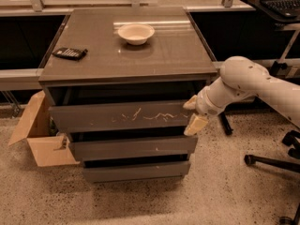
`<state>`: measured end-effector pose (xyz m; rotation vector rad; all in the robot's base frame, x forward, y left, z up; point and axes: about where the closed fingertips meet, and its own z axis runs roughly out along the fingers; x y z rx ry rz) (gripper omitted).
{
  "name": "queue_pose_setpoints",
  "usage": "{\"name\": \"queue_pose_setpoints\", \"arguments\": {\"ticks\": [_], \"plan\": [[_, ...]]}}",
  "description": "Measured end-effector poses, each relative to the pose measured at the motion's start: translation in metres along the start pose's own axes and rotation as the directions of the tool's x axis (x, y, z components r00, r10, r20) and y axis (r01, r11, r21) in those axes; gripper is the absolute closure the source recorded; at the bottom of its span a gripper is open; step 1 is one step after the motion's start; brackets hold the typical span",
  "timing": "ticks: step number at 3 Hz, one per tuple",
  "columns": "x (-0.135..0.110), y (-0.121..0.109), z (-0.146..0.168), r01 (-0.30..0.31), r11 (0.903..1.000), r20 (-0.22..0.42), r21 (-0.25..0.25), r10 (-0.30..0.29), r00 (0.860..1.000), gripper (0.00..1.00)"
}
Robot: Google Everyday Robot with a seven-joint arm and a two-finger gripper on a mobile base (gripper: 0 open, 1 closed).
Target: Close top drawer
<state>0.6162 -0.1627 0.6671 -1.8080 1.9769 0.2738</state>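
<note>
Claw (192, 114) at top drawer (117, 117)
Spread wide, it pressed the drawer's right end, right of frame centre.

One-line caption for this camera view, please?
White-armed robot's open gripper sits at the right end of the scratched grey top drawer, which stands partly open.

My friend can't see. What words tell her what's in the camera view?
A robot's gripper, fingers apart, is against the right end of the partly open top drawer of a grey cabinet. A bowl and a small black device sit on the cabinet; a cardboard box stands on the floor beside it.
</note>
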Motion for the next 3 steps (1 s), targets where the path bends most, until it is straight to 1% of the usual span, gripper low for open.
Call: {"name": "queue_pose_setpoints", "arguments": {"ticks": [1, 2, 3], "plan": [[0.000, 0.000, 0.000, 0.000, 1.0000, 0.000, 0.000, 0.000, 1.000, 0.00], [0.001, 0.019, -0.034, -0.004, 1.0000, 0.077, 0.003, 0.004, 0.997, 0.00], [0.003, 0.042, -0.083, -0.005, 0.9999, 0.171, 0.016, 0.002, 0.985, 0.00]]}}
